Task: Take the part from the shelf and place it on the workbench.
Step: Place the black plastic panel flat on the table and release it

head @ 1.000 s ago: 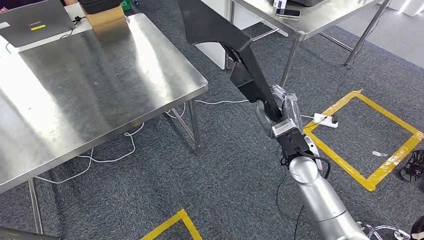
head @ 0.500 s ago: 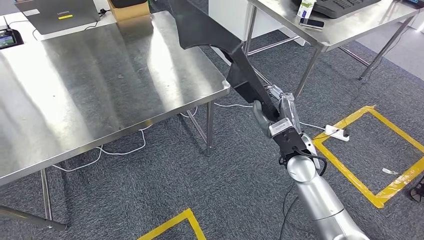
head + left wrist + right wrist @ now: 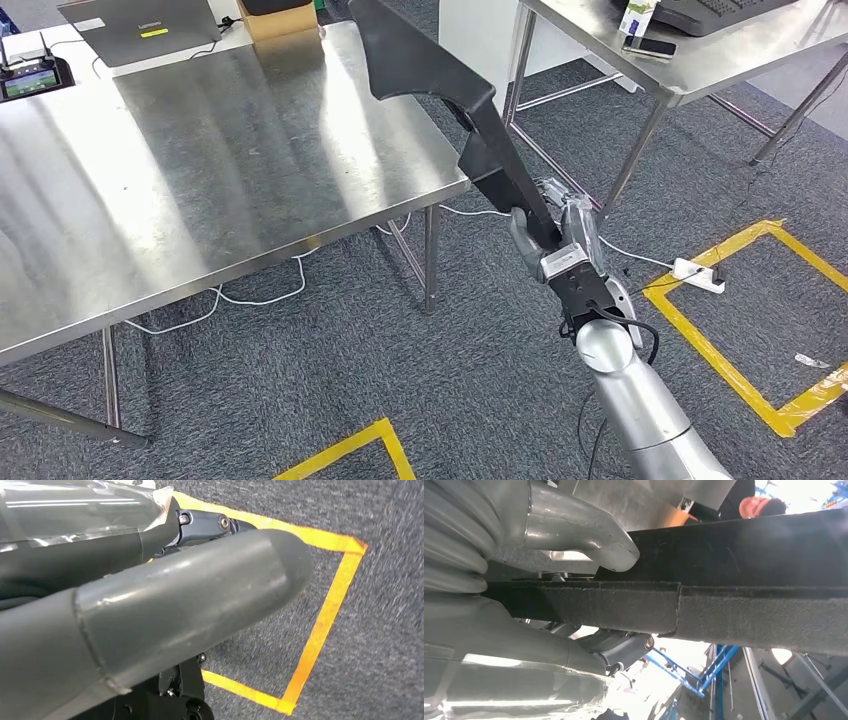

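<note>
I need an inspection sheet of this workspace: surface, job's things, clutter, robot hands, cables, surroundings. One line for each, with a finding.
Surface: steel workbench, shiny, bare in the middle.
Job's things: long black part, held up, its far end over the workbench corner, not yet set down.
Clutter: laptop, cardboard box and a small screen device at the far edge.
Robot hands: right robot hand grips the part's lower end; left robot hand holds nothing visible.
Cables: white cable on the carpet under the workbench; power strip by the tape.
Surroundings: grey carpet, yellow tape squares, second steel table.
</note>
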